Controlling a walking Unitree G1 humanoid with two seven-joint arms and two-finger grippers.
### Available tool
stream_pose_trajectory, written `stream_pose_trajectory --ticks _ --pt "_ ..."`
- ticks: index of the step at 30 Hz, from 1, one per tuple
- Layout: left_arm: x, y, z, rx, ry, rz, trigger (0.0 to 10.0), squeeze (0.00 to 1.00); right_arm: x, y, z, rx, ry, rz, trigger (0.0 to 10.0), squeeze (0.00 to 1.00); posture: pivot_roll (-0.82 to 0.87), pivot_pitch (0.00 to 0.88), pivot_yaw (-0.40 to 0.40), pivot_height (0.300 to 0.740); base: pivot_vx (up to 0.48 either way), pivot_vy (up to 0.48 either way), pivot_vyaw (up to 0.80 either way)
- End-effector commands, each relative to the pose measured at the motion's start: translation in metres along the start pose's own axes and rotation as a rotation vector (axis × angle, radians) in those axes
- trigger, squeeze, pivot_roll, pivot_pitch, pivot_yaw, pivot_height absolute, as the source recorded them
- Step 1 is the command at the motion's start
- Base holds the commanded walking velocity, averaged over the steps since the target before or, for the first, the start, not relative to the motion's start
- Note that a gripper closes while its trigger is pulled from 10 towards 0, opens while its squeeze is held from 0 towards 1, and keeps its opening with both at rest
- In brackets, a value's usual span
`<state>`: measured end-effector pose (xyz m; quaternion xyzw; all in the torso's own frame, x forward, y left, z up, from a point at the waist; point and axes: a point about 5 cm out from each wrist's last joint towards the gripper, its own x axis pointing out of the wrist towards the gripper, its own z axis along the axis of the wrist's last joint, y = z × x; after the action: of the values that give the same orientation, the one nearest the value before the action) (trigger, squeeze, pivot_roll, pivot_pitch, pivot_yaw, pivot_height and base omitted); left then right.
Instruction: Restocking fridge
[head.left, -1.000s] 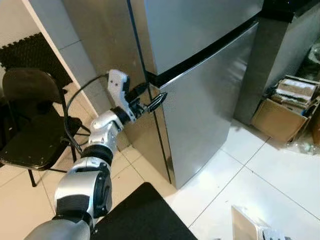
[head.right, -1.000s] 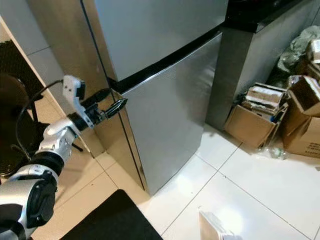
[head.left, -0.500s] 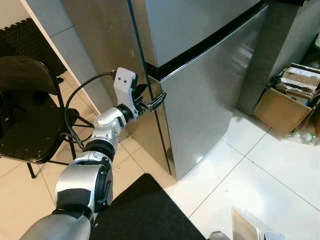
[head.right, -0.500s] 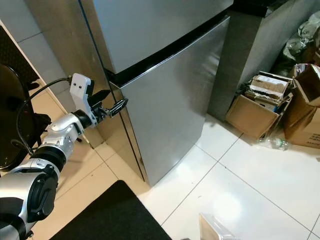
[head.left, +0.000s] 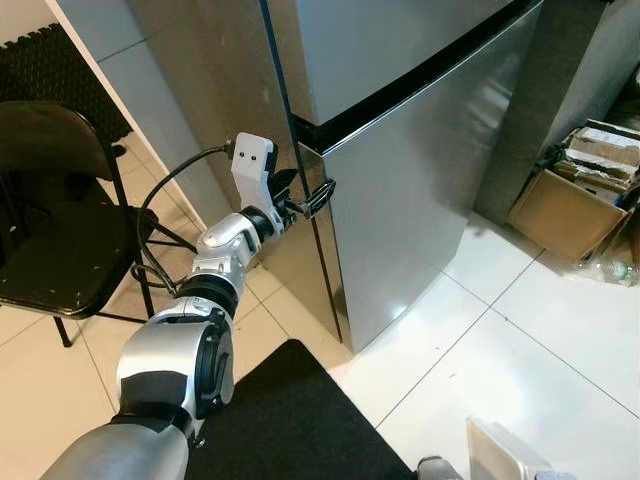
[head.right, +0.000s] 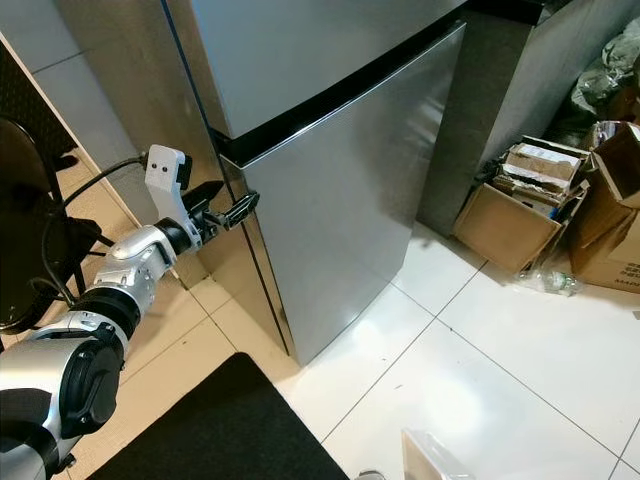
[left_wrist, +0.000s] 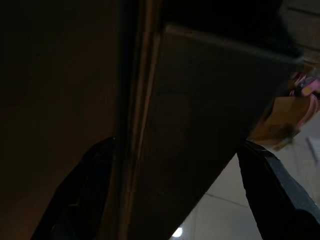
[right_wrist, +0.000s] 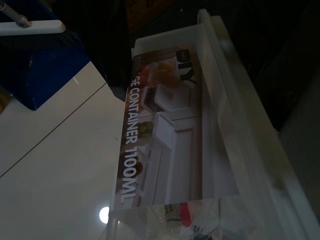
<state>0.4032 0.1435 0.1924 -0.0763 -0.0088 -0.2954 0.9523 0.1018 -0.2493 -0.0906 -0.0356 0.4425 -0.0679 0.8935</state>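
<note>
While the fridge (head.left: 400, 170) is standing upright, doors facing right, we are holding our left gripper (head.left: 305, 197) at its lower door's (head.left: 410, 215) upper corner, fingers (head.left: 316, 195) parted, gripping nothing.

Black chair (head.left: 55, 225), black mat (head.left: 290, 420), cardboard boxes (head.right: 505, 215).

Your head views are bright and sharp, with a soft glare patch on the white floor tiles (head.left: 405, 315) and a sheen on the fridge door (head.right: 340, 200). Your left wrist view is very dark; your right wrist view is dim but legible.
</note>
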Motion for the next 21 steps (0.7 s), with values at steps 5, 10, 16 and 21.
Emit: stream_pose_trajectory --ticks 5,10,16,21 --pt "-0.002 0.003 -0.011 -0.143 0.009 0.075 10.0 0.00 -0.003 0.003 -0.006 0.000 0.008 0.012 10.0 0.00 -0.22 0.244 0.084 0.740 0.000 0.000 0.00" --pt "-0.001 0.003 -0.010 -0.155 0.018 0.087 10.0 0.00 -0.002 0.003 -0.003 0.000 0.000 0.013 10.0 0.00 -0.22 0.242 0.084 0.740 0.000 0.000 0.00" --pt "0.002 0.001 -0.006 -0.152 0.013 0.072 10.0 0.00 -0.001 0.002 -0.001 0.000 -0.006 0.010 10.0 0.00 -0.22 0.240 0.084 0.740 0.000 0.000 0.00" --pt "0.011 -0.019 -0.005 -0.099 0.024 -0.119 10.0 0.00 -0.001 0.000 0.001 0.003 -0.012 0.006 10.0 0.00 -0.22 0.240 0.081 0.740 0.000 0.000 0.00"
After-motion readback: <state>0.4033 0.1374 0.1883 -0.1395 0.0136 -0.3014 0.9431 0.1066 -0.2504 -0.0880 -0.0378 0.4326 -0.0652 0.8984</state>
